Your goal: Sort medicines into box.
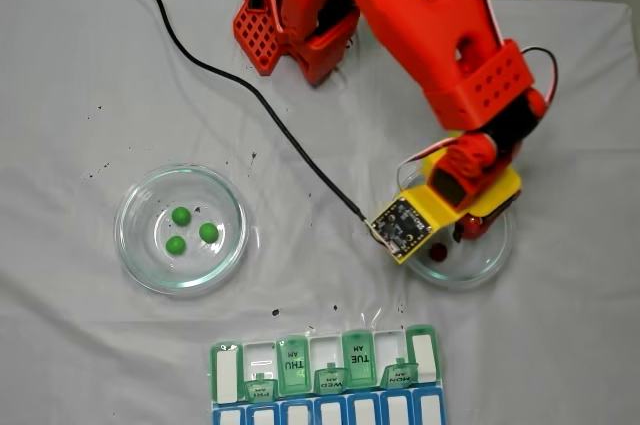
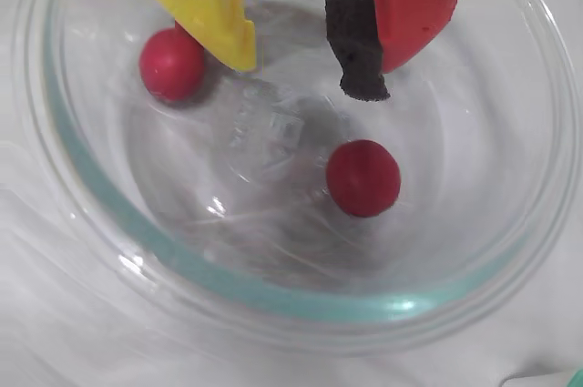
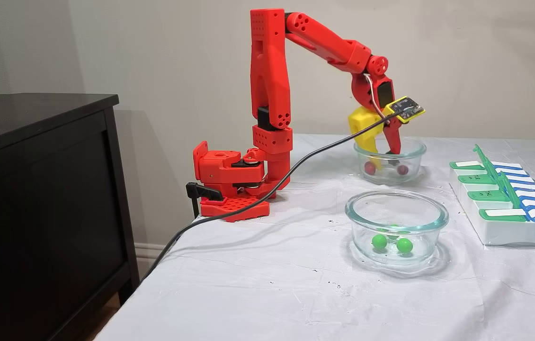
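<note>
1. Red balls (image 2: pixel 363 178), two seen in wrist view, lie in glass dish (image 2: pixel 301 300)
2. Gripper (image 2: pixel 305 64) inside dish, fingers parted, holding nothing
3. Green balls (image 1: pixel 180 216) in other dish (image 1: pixel 135 255); box (image 1: pixel 230 370) near

Red five-joint plastic arm (image 3: pixel 272 85) rose upright from its base, forearm reached toward three o'clock in a fixed view, wrist bent down toward six o'clock, two-finger gripper (image 2: pixel 305 64) with yellow finger (image 2: pixel 205 5) and red foam-padded finger (image 2: pixel 414 5) stood apart, nothing between them
</note>
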Robot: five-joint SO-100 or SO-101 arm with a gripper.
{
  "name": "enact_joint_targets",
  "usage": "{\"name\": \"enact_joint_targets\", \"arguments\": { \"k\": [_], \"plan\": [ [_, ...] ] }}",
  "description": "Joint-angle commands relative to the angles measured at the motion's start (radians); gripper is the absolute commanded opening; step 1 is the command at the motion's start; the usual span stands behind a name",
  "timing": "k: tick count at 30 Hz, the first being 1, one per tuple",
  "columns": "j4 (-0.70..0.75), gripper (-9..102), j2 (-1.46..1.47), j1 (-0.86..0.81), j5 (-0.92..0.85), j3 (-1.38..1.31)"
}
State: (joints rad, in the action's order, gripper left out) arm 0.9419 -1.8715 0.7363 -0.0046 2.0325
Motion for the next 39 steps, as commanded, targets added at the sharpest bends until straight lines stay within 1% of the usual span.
{"name": "enact_joint_targets", "arguments": {
  "k": [1,6,12,19,25,39],
  "plan": [
    [0.072,14,0.012,0.052,0.029,-0.14],
    [0.121,13,0.092,0.078,0.083,-0.232],
    [0.245,14,0.218,0.074,0.103,-0.413],
    [0.301,16,0.084,0.091,0.101,-0.408],
    [0.35,16,0.074,0.107,0.101,-0.434],
    [0.284,17,0.16,0.132,0.118,-0.383]
  ]
}}
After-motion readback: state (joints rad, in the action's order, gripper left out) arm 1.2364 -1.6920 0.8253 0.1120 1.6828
